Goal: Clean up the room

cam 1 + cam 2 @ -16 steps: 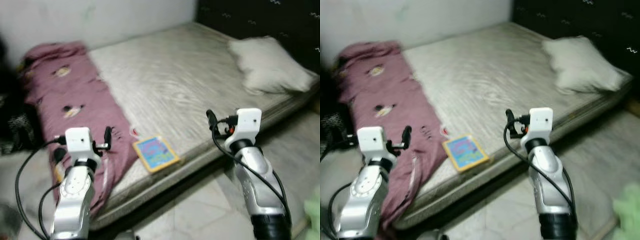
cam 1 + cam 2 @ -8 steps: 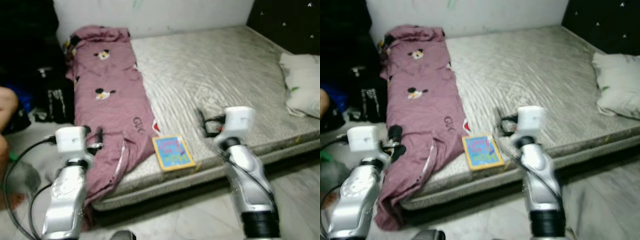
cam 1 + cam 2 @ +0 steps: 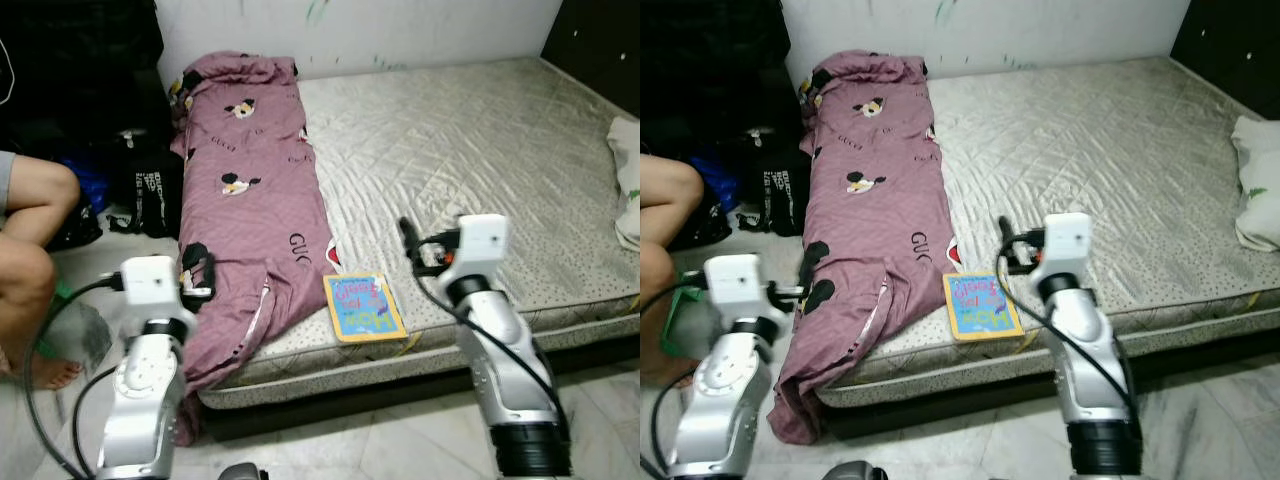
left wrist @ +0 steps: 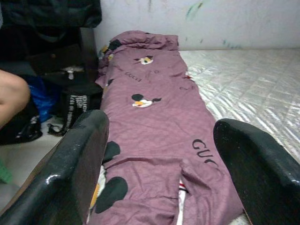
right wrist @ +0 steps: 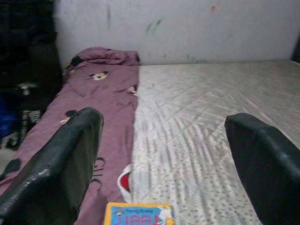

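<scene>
A bare quilted mattress point(image 3: 470, 150) is seen filling the far half of the room, with a white pillow point(image 3: 628, 190) at its right end. Along its left edge a long mauve blanket point(image 3: 245, 200) printed with cartoon mice is stretched, its near end spilling over the mattress corner towards the floor; it is judged soft, limp and fairly bulky, likely to sag and trail when lifted, and best gathered at the hanging near corner or at a bunched fold. Just beside it, at the mattress's near edge, a small yellow-bordered picture book point(image 3: 365, 306) lies flat; it is judged light, stiff and thin, so a pinch across the overhanging near edge is suggested. The left gripper point(image 4: 159, 154) is held before the blanket and the right gripper point(image 5: 159, 159) above the book, each with its fingers spread wide and nothing between them. A seated person's bare legs point(image 3: 30, 250) are seen at the left beside dark bags point(image 3: 140, 190).
</scene>
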Tool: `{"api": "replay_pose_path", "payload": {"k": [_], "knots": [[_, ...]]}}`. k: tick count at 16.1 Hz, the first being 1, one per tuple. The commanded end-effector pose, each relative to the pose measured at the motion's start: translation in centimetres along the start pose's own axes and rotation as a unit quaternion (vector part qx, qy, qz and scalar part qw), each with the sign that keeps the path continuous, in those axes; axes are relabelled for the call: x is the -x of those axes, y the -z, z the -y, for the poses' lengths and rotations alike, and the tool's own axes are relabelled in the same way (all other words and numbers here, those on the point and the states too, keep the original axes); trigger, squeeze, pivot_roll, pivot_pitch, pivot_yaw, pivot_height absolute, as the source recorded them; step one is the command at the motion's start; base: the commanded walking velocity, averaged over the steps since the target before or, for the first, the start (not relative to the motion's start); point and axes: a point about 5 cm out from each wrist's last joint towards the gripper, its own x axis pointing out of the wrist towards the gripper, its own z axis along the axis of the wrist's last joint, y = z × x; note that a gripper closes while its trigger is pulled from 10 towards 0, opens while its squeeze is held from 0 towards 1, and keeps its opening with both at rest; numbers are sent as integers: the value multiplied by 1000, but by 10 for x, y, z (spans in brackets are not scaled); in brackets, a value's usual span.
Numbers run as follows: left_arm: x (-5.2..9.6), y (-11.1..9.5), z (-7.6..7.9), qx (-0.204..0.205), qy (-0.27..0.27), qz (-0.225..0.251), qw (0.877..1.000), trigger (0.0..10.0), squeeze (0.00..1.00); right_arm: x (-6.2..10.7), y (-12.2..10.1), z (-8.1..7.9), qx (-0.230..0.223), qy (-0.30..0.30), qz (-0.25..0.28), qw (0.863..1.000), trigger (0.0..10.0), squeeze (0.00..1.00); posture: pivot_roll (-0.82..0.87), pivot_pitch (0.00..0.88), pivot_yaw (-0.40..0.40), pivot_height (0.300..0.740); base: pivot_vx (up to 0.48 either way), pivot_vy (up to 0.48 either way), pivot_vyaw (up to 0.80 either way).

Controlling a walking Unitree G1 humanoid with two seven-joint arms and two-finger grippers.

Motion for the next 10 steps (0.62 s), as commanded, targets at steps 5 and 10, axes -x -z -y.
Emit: {"api": "replay_pose_path", "payload": {"k": [5,10], "knots": [[-1,-5,-3,-3,4,13,1000,10000,0,-2,-3,-5,-1,-10,7,1000,10000,0,-122,0,-7,740,0,0,0],[-1,-5,-2,-4,8,14,1000,10000,0,-2,-3,-4,-7,-7,8,1000,10000,0,-123,0,-5,740,101,0,0]]}}
